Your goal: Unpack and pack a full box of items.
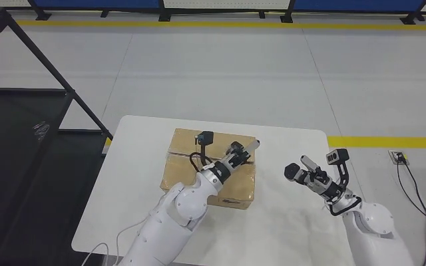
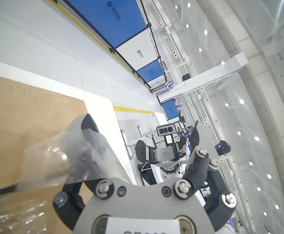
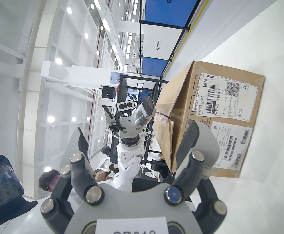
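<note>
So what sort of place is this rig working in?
Probably a large factory or test hall, not a home: a yellow floor line, blue and white partition panels, and a high ceiling with rows of lights.

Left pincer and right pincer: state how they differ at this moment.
Place: the left pincer hangs over the cardboard box; the right pincer is beside the box, over bare table. Look: clear film clings to one finger of the left pincer; the right pincer's fingers are bare. Shared: both are open, with nothing gripped between the fingers.
</note>
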`<state>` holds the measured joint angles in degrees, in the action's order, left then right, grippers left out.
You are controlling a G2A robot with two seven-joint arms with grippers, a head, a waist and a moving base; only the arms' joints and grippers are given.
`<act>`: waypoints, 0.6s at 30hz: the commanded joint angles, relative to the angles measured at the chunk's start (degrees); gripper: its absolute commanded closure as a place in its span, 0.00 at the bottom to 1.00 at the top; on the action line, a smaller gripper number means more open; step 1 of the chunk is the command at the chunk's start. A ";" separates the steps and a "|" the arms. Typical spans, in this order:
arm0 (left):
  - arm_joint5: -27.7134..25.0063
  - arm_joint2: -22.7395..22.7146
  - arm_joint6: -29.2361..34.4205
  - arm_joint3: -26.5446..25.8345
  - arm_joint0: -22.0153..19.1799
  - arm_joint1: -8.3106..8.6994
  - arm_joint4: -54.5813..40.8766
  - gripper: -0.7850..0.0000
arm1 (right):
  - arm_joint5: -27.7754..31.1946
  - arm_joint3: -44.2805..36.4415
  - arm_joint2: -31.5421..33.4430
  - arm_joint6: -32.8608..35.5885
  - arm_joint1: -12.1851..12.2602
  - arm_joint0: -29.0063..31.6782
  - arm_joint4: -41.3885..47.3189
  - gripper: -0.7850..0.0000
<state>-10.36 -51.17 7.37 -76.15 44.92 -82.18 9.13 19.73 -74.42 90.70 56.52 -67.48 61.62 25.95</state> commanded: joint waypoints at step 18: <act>-1.83 3.19 -2.43 4.38 -2.46 -3.18 0.09 0.00 | 1.47 2.43 -0.09 0.57 0.80 -0.12 2.19 0.00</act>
<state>-12.15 -48.01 5.03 -71.87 42.58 -85.22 9.22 21.17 -72.07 90.66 57.10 -66.72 61.55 28.09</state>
